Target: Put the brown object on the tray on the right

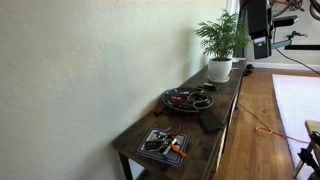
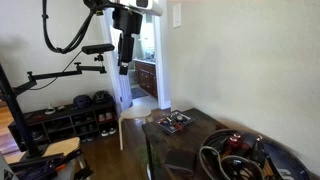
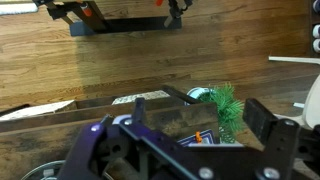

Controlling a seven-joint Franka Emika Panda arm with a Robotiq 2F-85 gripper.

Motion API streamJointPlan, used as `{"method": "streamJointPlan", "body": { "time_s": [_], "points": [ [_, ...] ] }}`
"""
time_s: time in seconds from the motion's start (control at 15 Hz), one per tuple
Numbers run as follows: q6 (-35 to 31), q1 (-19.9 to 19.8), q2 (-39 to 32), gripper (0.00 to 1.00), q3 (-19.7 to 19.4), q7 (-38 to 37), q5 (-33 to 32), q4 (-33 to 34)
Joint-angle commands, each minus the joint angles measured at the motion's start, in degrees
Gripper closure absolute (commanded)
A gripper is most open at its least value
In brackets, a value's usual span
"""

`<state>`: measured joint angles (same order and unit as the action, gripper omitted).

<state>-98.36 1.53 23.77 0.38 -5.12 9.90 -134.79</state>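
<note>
The round dark tray sits mid-table and holds several small reddish and dark items; it also shows at the lower right in an exterior view. The square blue-and-white patterned tray at the table's near end holds small orange-brown pieces; it also shows in an exterior view and in the wrist view. I cannot tell which piece is the brown object. My gripper hangs high just off the floor-side edge of the table, far from both trays, also seen in an exterior view. In the wrist view its jaws are wide apart and empty.
A potted green plant in a white pot stands at the far end of the long dark table, against the wall. A shoe rack and a camera stand are on the wooden floor.
</note>
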Motion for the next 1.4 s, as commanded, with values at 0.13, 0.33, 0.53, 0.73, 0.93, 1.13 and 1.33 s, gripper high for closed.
{"method": "streamJointPlan", "body": {
  "time_s": [0.13, 0.33, 0.53, 0.73, 0.93, 1.13, 1.33],
  "points": [
    [0.1, -0.4, 0.0, 0.00, 0.3, 0.1, 0.1, 0.1],
    [0.1, -0.4, 0.0, 0.00, 0.3, 0.1, 0.1, 0.1],
    [-1.8, -0.5, -0.4, 0.00, 0.8, 0.1, -1.5, -0.4],
    [-5.5, -0.7, -2.5, 0.00, 1.1, 2.5, -5.5, -0.2],
    [-10.5, -1.0, -5.8, 0.00, 0.8, 3.9, -9.7, 0.6],
    [-16.2, -1.2, -9.9, 0.00, 0.5, 4.6, -12.9, 1.5],
    [-20.0, -1.2, -13.5, 0.00, 0.3, 5.4, -14.4, 3.2]
  ]
}}
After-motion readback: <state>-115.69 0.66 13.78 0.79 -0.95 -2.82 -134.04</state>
